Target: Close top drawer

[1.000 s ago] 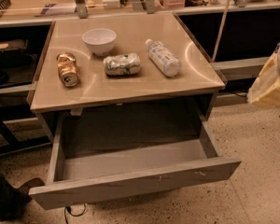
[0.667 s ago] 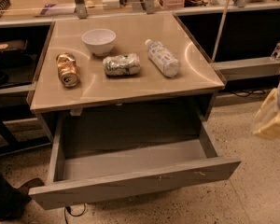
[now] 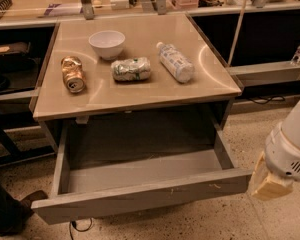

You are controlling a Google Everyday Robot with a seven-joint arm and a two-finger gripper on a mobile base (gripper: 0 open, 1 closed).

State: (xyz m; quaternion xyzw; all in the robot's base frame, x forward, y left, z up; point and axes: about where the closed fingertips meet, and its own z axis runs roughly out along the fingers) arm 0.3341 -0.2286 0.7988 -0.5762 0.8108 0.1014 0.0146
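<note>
The top drawer (image 3: 140, 196) is a wide grey metal drawer under the tan tabletop. It is pulled far out and its inside shows nothing in it. Its flat handle-less front panel faces me, with small pale scratches (image 3: 213, 186) towards its right end. My gripper (image 3: 268, 184) is a pale tan piece at the end of the white arm (image 3: 290, 144). It hangs low at the right edge of the view, just right of the drawer's front right corner and about level with the front panel. I cannot tell whether it touches the drawer.
On the tabletop (image 3: 210, 86) stand a white bowl (image 3: 107, 43), a gold can (image 3: 72, 74) on its side, a crushed green-white can (image 3: 131, 69) and a lying plastic bottle (image 3: 175, 61). A dark shoe (image 3: 10, 216) is at the lower left. Shelving runs behind the table.
My arm and gripper have moved down and to the left, from high at the right edge to beside the drawer's front right corner. The drawer has not moved.
</note>
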